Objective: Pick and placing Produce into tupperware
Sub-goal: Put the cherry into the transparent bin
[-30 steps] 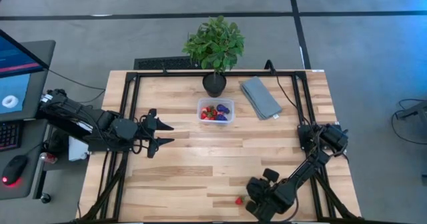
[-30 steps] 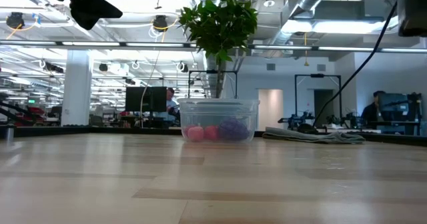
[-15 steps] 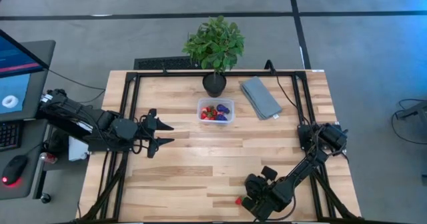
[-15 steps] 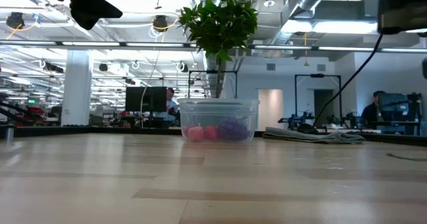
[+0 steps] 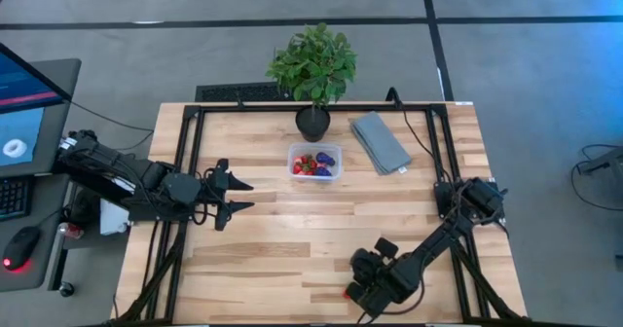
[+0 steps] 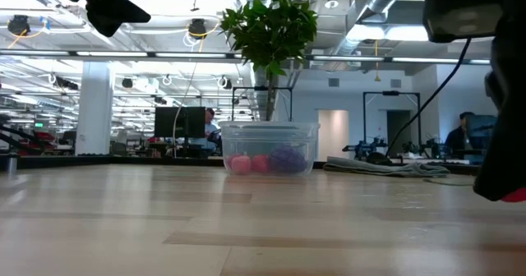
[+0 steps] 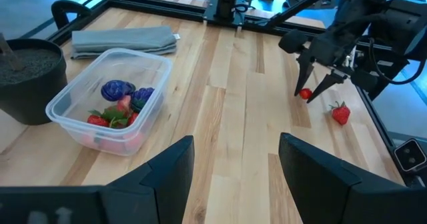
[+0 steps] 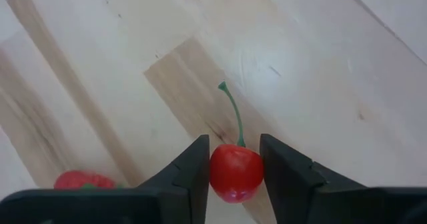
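A small red cherry with a green stem sits between the fingers of my right gripper, which is shut on it close over the table near its near edge. A red strawberry lies on the wood just beside it. The clear tupperware stands at the far middle, holding strawberries and purple grape bunches. My left gripper hovers open above the table's left part. My right gripper pinches the cherry's round body by two opposite sides between its two fingers. The fingers slant down from above. The green stem sticks out ahead of the fingertips. Whether the cherry touches the wood, I cannot tell.
A black pot with a leafy plant stands behind the tupperware, and a folded grey cloth lies to its right. Black frame rails run along the table's sides. Bare wood lies between the cherry and the tupperware.
My right gripper has moved along the near edge toward the table's left edge, staying low, and has come into the low view from its right side.
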